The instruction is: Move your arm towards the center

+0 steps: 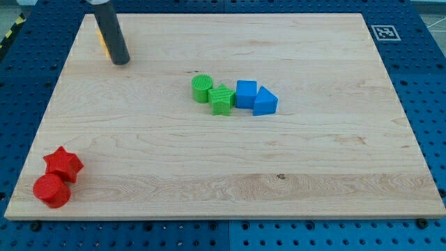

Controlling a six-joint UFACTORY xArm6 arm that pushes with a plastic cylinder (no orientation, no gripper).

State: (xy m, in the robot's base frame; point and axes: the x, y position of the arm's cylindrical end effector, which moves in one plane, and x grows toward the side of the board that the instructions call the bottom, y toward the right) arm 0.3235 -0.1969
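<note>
Blunt, my tip (121, 61) beside orange block (102, 43)

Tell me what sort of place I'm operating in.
Probably a robotics lab bench: a wooden board lies on a blue perforated table, a fiducial marker sits at its corner, and my tip rests upper left.

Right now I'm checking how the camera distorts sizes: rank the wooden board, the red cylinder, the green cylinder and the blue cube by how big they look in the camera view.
1. wooden board
2. red cylinder, though it sits nearest the view's bottom
3. blue cube and green cylinder: alike, no ranking
</note>
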